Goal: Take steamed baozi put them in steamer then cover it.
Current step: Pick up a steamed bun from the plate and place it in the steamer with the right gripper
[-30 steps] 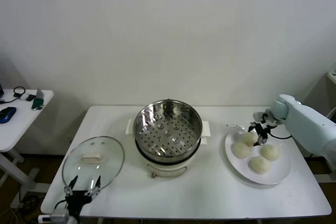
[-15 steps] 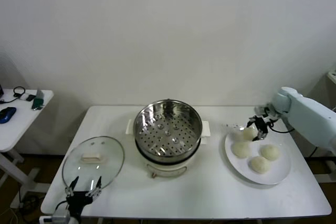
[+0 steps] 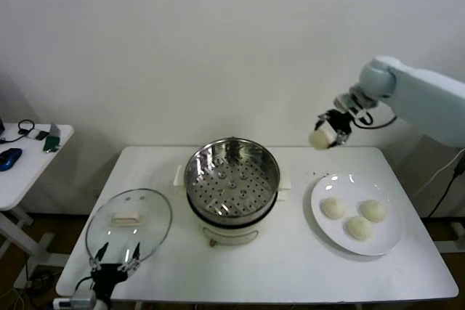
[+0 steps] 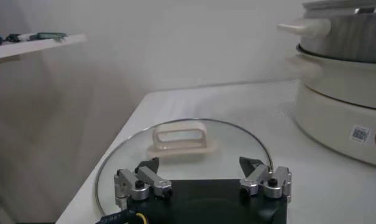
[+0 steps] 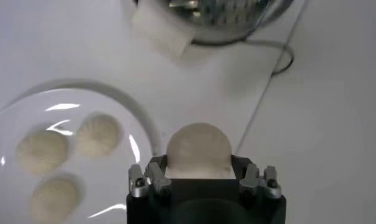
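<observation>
Right gripper (image 3: 325, 133), upper right, fingers clamping one baozi (image 3: 319, 139) above the plate (image 3: 389, 241); steamer (image 3: 232, 179) centre; left gripper (image 3: 114, 260) spread wide beside cover (image 3: 129, 221).

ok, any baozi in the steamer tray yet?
No. In the head view the steamer shows only its bare perforated tray; three baozi sit on the plate and the right gripper holds the fourth baozi in the air.
</observation>
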Action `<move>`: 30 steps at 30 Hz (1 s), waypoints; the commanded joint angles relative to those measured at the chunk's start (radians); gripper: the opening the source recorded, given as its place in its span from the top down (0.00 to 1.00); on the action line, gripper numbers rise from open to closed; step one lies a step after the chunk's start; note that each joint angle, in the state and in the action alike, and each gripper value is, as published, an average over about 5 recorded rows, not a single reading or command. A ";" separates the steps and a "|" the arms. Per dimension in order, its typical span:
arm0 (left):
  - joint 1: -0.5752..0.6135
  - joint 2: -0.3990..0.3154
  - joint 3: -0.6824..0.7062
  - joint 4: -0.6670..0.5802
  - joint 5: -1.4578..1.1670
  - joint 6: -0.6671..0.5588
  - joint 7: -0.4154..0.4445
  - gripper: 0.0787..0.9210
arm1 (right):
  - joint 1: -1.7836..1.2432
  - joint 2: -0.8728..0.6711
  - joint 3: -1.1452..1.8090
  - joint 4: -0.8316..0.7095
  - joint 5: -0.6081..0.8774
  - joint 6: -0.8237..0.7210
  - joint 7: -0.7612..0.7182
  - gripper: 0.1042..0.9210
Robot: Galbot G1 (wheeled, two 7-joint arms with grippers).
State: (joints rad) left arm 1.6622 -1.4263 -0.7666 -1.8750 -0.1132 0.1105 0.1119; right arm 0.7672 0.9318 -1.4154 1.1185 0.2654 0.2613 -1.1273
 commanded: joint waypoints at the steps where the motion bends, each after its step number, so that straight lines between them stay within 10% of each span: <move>1: -0.002 0.003 0.000 -0.002 0.000 0.000 0.000 0.12 | 0.215 0.216 -0.141 0.229 0.078 0.126 0.008 0.28; 30: 0.000 -0.001 -0.007 -0.023 0.001 -0.004 -0.003 0.12 | -0.295 0.596 -0.007 -0.430 -0.396 0.401 0.170 0.28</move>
State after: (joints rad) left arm 1.6621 -1.4265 -0.7735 -1.8984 -0.1136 0.1063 0.1091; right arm 0.5526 1.4513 -1.4403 0.8398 -0.0561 0.6074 -0.9878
